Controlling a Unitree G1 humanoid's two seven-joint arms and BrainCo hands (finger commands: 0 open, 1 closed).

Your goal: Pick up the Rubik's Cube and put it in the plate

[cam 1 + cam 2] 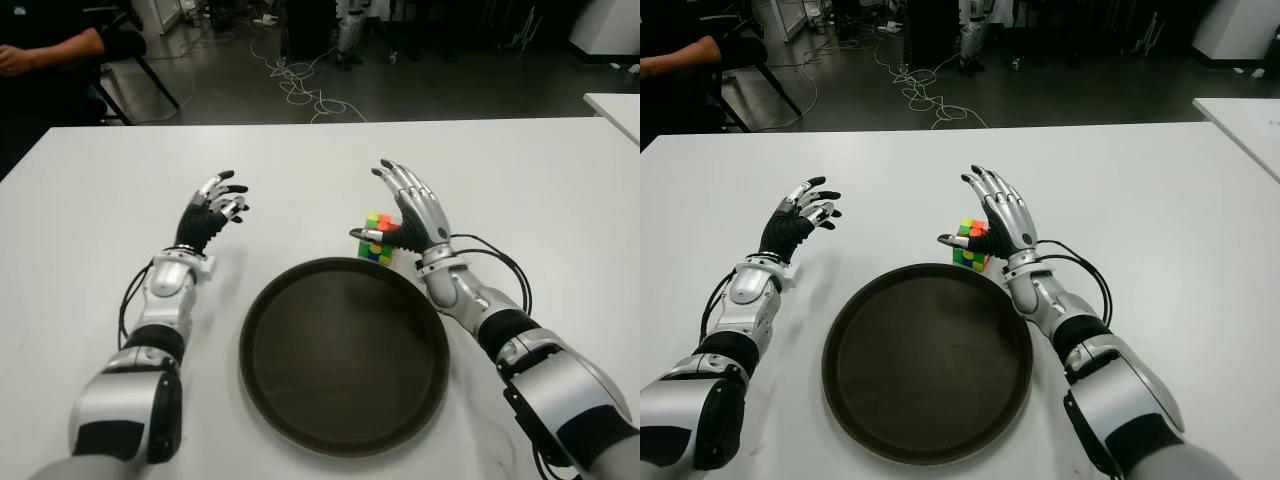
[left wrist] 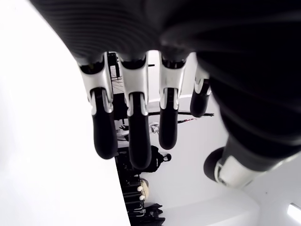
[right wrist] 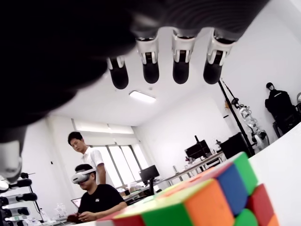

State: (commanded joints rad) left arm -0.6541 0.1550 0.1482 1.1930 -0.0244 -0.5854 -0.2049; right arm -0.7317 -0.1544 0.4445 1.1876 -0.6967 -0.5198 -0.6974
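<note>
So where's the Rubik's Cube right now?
The Rubik's Cube sits on the white table, just beyond the dark round plate's far rim, right of centre. The right hand is open right beside it.

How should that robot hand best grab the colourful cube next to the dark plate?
Probably across two opposite flat faces of the Rubik's Cube, thumb one side, fingers the other. The open right robot hand is already beside it, so closing from the right suits; the plate lies nearer.
</note>
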